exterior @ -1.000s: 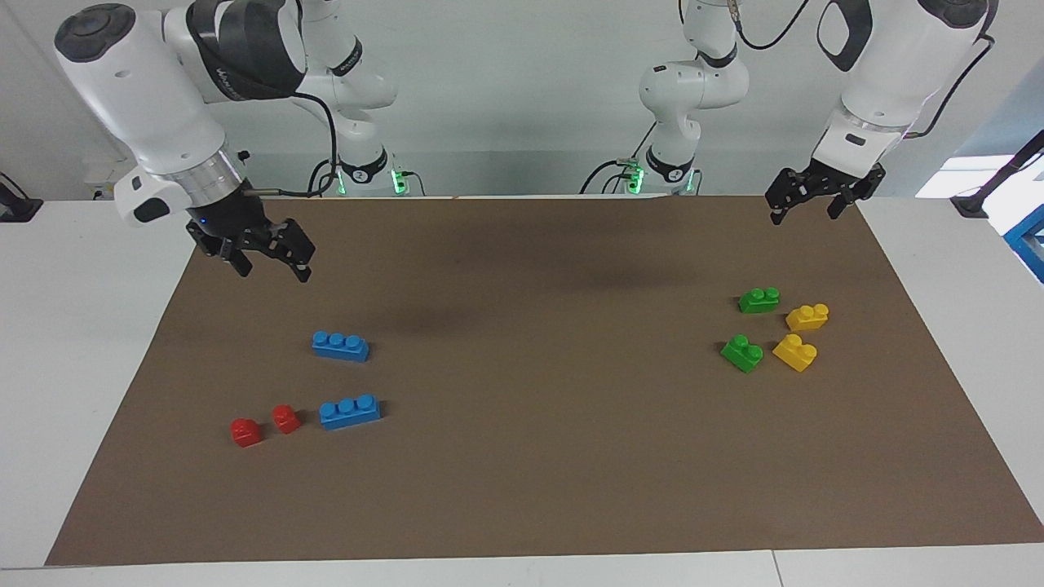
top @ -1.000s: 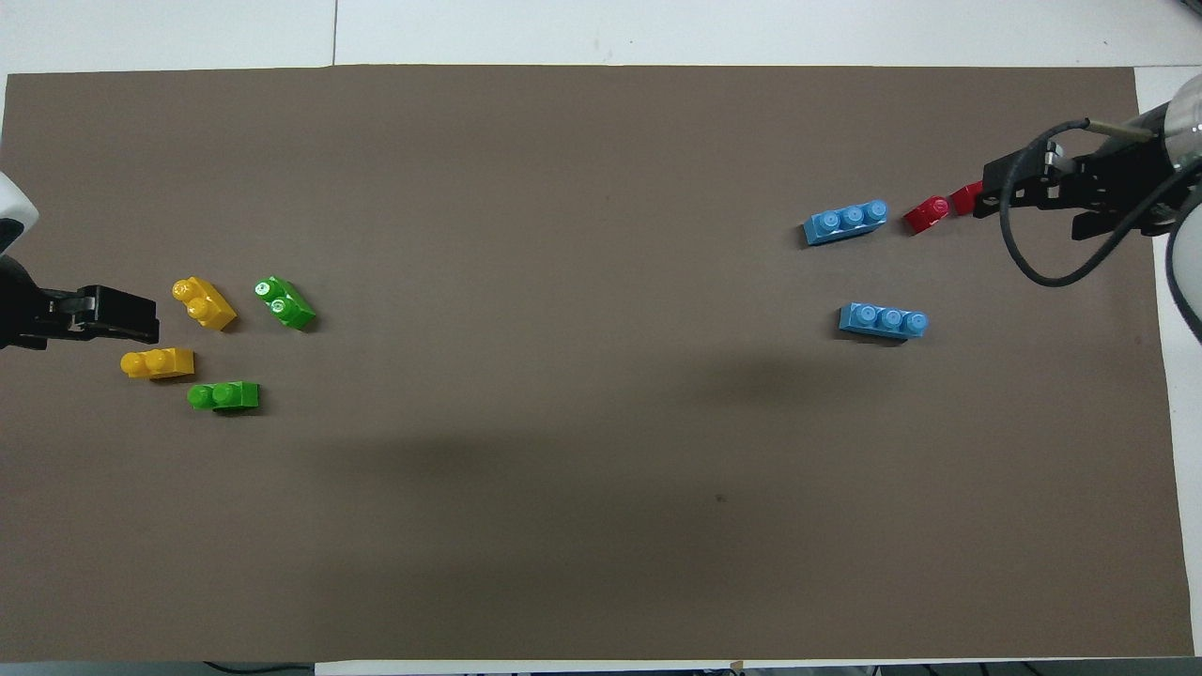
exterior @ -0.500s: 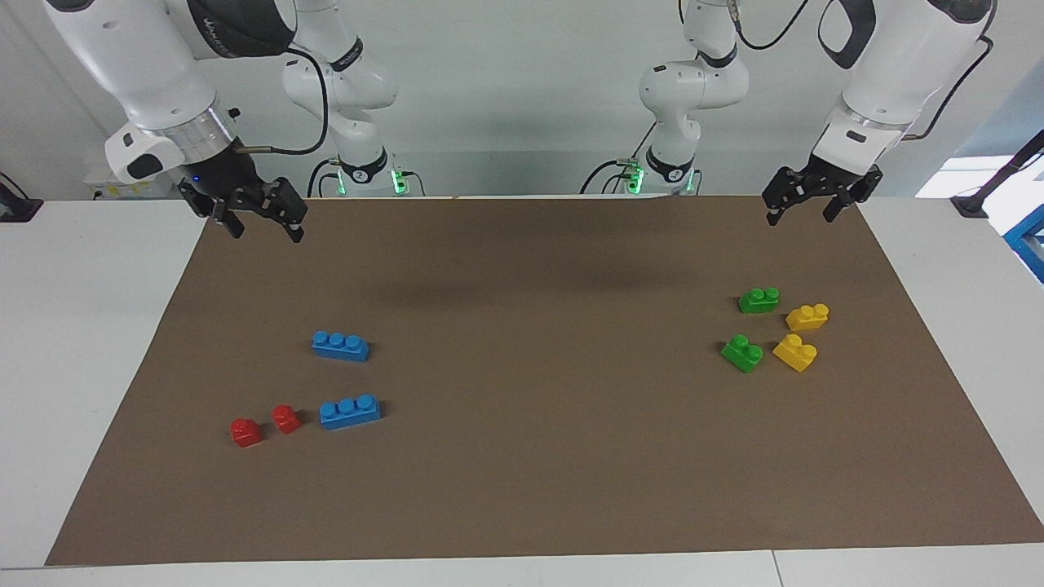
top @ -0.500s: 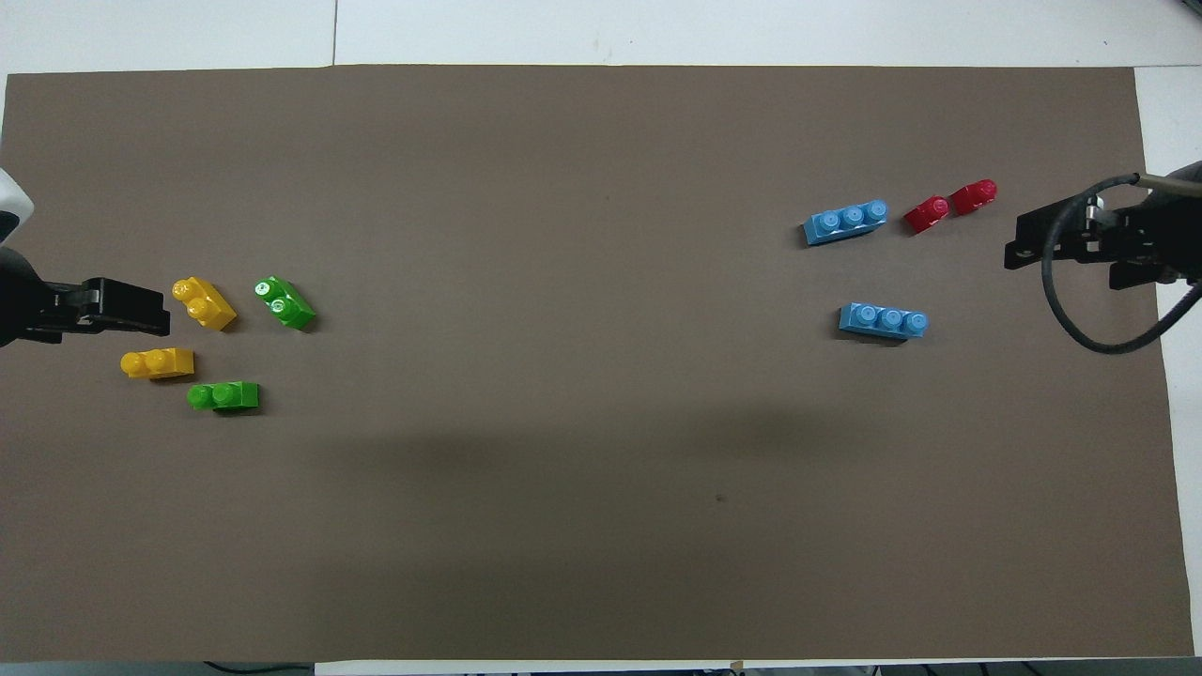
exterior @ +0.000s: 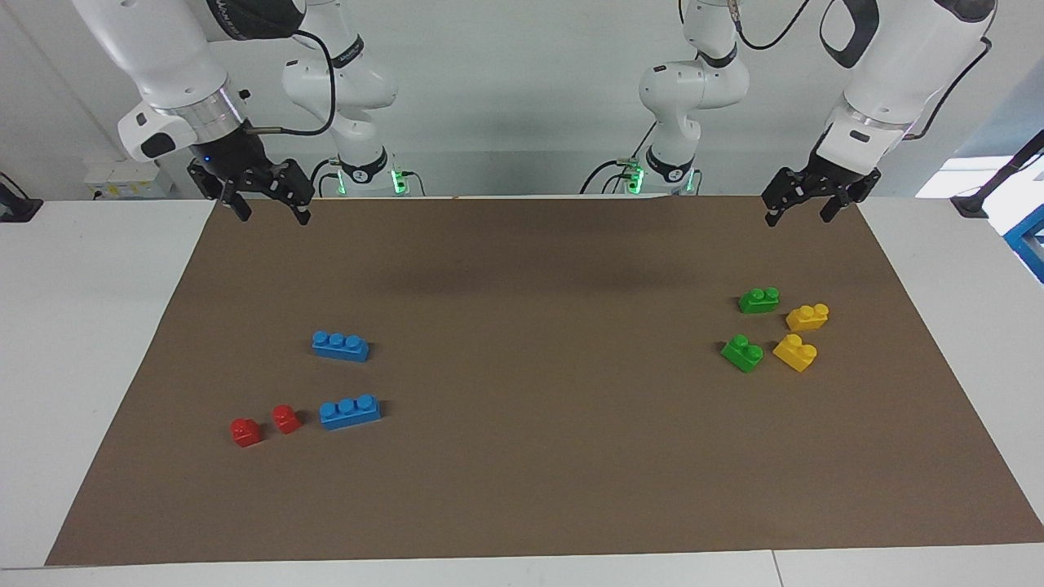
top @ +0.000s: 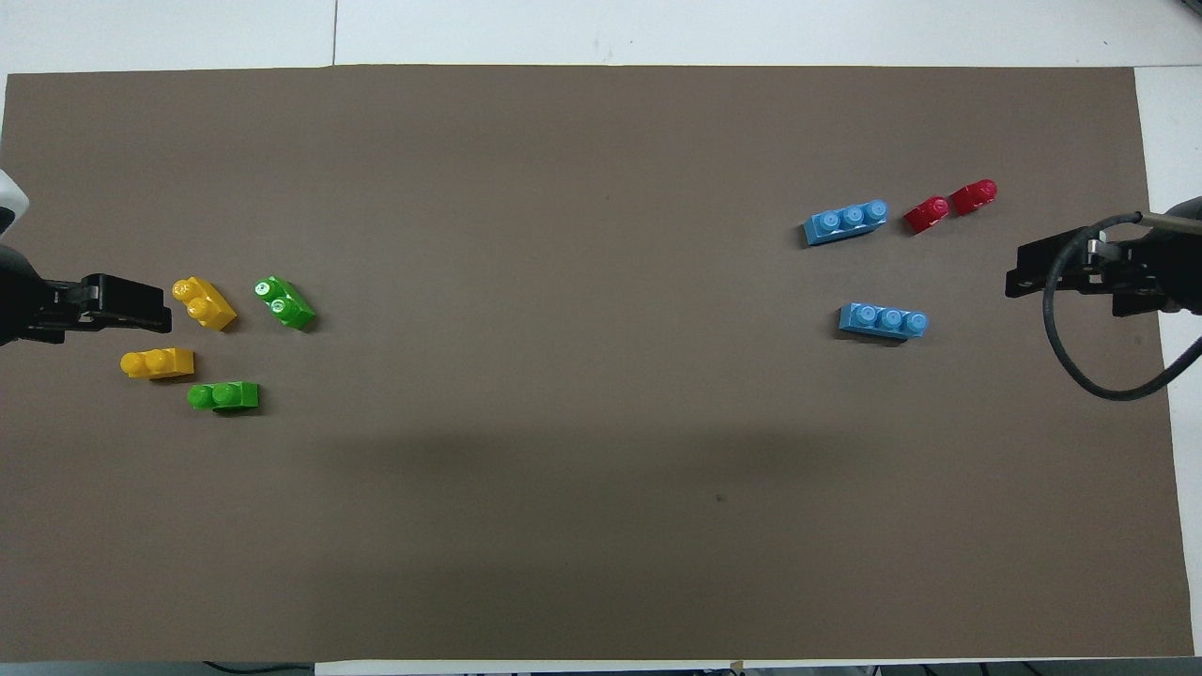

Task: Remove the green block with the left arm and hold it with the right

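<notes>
Over the mat's robot-side corner, the right gripper (exterior: 265, 205) has risen clear, fingers spread and empty (as are the left gripper's (exterior: 801, 204)), green blocks (exterior: 758, 300) untouched.

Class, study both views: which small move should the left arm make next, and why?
Probably lower the left gripper, open and raised over the mat's edge, toward the nearer green block. Both green blocks lie untouched on the mat, and the right gripper waits, open and empty.

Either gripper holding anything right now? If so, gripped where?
Nothing is held. The left gripper and right gripper hang open and empty above the mat; both green blocks lie untouched.
</notes>
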### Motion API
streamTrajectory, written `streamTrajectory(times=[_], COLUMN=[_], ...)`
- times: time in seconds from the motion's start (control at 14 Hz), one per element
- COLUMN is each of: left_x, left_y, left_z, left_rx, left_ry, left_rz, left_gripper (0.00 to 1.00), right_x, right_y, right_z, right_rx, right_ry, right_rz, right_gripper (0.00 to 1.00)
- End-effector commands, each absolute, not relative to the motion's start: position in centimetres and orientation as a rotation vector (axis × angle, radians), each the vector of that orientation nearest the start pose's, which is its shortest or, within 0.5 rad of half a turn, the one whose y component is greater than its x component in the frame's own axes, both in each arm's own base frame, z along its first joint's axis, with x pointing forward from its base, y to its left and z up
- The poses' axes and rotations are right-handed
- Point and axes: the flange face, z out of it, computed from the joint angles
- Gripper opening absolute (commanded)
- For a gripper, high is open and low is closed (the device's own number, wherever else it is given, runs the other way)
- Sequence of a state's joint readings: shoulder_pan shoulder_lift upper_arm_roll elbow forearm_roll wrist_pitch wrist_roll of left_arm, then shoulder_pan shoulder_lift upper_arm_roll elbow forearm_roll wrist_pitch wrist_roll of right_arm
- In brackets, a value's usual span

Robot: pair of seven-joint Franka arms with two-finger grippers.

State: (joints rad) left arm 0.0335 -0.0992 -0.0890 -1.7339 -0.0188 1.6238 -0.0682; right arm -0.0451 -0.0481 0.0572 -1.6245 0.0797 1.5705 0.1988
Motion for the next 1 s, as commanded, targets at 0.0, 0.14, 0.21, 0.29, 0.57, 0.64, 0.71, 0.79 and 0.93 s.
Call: streamTrajectory(times=[0.0, 0.14, 0.21, 0.29, 0.57, 0.64, 0.71, 0.79, 0.93], left_x=[52.07, 52.07, 52.06, 52.06, 52.09, 52.10, 52.12, 52.12, 52.09], left_y=[-3.24, -3.15, -3.00, -3.00, -3.16, -3.16, -3.24, -3.24, -3.47], left_z=[60.96, 60.89, 60.92, 60.92, 60.95, 60.96, 60.97, 60.98, 60.90], left_rx=[-3.165, -3.164, -3.164, -3.164, -3.165, -3.165, -3.165, -3.165, -3.165], left_ry=[-0.045, -0.045, -0.050, -0.050, -0.045, -0.048, -0.048, -0.048, -0.043], left_rz=[0.005, 0.008, 0.003, 0.003, -0.002, -0.004, -0.007, -0.007, -0.004], left_gripper=[1.00, 1.00, 1.00, 1.00, 1.00, 1.00, 1.00, 1.00, 1.00], right_x=[53.32, 53.33, 53.35, 53.31, 53.31, 53.31, 53.28, 53.26, 53.25], right_y=[1.18, 1.12, 1.07, 1.04, 0.65, 0.49, 0.41, 0.40, 0.40], right_z=[62.77, 63.26, 63.22, 63.30, 63.29, 63.29, 63.27, 63.25, 63.24], right_rx=[-3.081, -3.086, -3.091, -3.094, -3.123, -3.130, -3.131, -3.131, -3.131], right_ry=[0.257, 0.255, 0.255, 0.253, 0.257, 0.260, 0.263, 0.263, 0.263], right_rz=[-0.009, -0.024, -0.020, -0.023, -0.028, -0.029, -0.024, -0.022, -0.019], right_gripper=[1.00, 1.00, 1.00, 1.00, 1.00, 1.00, 1.00, 1.00, 1.00])
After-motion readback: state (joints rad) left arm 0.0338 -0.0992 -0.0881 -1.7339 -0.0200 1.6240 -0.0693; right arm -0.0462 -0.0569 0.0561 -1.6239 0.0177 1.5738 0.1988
